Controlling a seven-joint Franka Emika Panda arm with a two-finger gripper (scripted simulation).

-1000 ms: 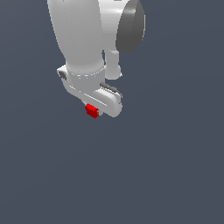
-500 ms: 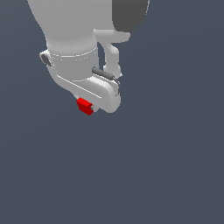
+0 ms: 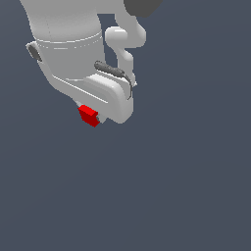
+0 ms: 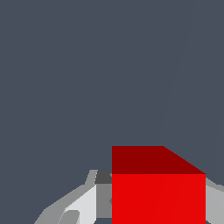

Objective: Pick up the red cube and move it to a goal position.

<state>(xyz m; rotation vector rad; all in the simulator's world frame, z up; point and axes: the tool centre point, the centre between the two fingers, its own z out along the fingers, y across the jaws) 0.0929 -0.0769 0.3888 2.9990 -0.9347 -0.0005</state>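
the red cube [image 3: 88, 115] sat between the fingers of the pincer [image 3: 92, 116], at the lower end of the white arm [image 3: 68, 34], and the pincer was closed upon it; in the wrist view the red cube [image 4: 158, 192] filled the space between a pale finger [image 4: 83, 203] on one side and a sliver of the other finger [image 4: 214, 201] on the far side, each touching a face of the block. this hold was judged to serve the carrying step of the task: the block had to be clamped on two opposite faces so that it would ride with the arm toward the goal position, which no frame showed. only flat grey ground lay around the block in both views, with no shadow or contact line, so whether it hung clear of the bench or rested on it could not be told. in the exterior view the arm entered from the top edge toward that view's left, its broad wrist housing [image 3: 105, 95] tilted so that the pincer pointed down and slightly toward that view's left, with a dark cable [image 3: 113, 72] running over the housing. the fingers were mostly hidden behind the housing there, and most of the block showed below it.
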